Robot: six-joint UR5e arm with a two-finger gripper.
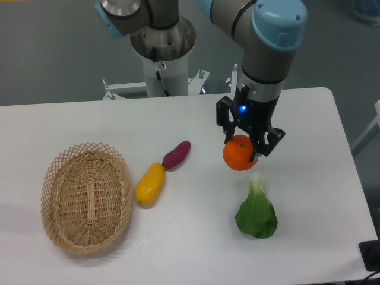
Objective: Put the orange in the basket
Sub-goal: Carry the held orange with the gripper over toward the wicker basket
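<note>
Orange skin sits tight between my two fingers: my gripper (242,144) is closed on the orange (238,153), one finger (226,127) on its upper left, the other on its right side w/ the tip reaching down past the fruit's middle. Fruit shows below and between the fingers, above the white table (196,237); it's held well clear of the surface. A blue light glows on my wrist.

Just below-right of the orange lies a leafy green veg (256,212), pale stem end pointing up toward me, not touching. To my left, near the table's middle, are a purple sweet potato (176,154) and a yellow mango-like fruit (149,183), end to end, approx. touching. Wicker basket (56,172) sits well apart at far left, nothing visible inside.
</note>
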